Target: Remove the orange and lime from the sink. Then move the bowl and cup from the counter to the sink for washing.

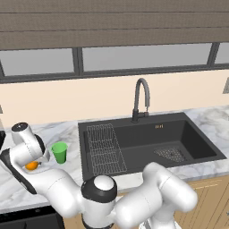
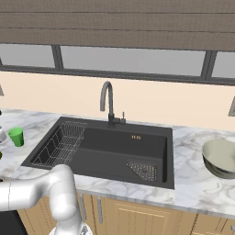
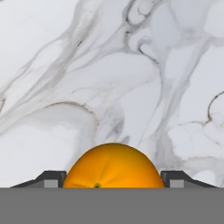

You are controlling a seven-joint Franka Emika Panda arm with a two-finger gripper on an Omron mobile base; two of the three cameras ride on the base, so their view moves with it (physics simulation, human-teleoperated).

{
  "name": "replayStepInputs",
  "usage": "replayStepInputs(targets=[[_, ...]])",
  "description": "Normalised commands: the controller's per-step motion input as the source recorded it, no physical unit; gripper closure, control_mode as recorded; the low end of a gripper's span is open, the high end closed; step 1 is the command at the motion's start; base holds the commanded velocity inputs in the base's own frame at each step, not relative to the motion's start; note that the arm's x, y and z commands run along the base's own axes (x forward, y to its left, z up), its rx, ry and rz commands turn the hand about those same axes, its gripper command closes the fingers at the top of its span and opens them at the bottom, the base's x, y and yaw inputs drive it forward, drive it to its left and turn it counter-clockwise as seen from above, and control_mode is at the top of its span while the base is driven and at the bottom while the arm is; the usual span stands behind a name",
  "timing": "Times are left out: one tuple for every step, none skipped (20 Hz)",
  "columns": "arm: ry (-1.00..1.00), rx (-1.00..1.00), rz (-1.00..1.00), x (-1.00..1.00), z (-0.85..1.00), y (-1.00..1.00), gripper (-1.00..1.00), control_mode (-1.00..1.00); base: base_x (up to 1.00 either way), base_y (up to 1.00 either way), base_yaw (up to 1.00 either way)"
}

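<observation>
Hovering low over the counter [image 3: 131,65] left of the sink [image 1: 147,138], the gripper [image 3: 113,186] is closed around the orange [image 3: 113,168], holding it

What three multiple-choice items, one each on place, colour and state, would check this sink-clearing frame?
1. Where is the orange?
A. in the sink
B. between the gripper's fingertips above the counter
C. in the bowl

2. What colour is the cup?
A. light green
B. red
C. white

3. What lies in the sink basin?
A. orange and lime
B. bowl
C. no fruit or dishes

Key:
1 B, marble counter lies behind it in the hand view, gripper.
2 A, the left base view shows it.
3 C, both base views show just rack and drain.
</observation>
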Motion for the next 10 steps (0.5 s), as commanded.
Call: replayStepInputs(targets=[[0.00, 0.00, -0.02, 0.05, -0.11, 0.03, 1.00, -1.00, 0.00, 0.00, 0.00], [0.00, 0.00, -0.03, 0.04, -0.11, 0.03, 1.00, -1.00, 0.00, 0.00, 0.00], [0.00, 0.00, -0.03, 0.03, -0.10, 0.02, 1.00, -1.00, 0.00, 0.00, 0.00], [0.00, 0.00, -0.03, 0.01, -0.10, 0.01, 1.00, -1.00, 0.00, 0.00, 0.00], [0.00, 0.00, -0.03, 0.00, -0.10, 0.00, 1.00, -1.00, 0.00, 0.00, 0.00], [0.00, 0.00, -0.03, 0.00, -0.11, 0.00, 1.00, -1.00, 0.00, 0.00, 0.00], [0.00, 0.00, -0.03, 0.00, -0.11, 0.00, 1.00, -1.00, 0.00, 0.00, 0.00], [0.00, 0.00, -0.03, 0.00, -0.12, 0.01, -1.00, -1.00, 0.00, 0.00, 0.00], [0.00, 0.00, -0.03, 0.00, -0.10, 0.02, -1.00, -1.00, 0.00, 0.00, 0.00], [0.00, 0.00, -0.04, 0.00, -0.13, 0.04, -1.00, -1.00, 0.00, 0.00, 0.00]])
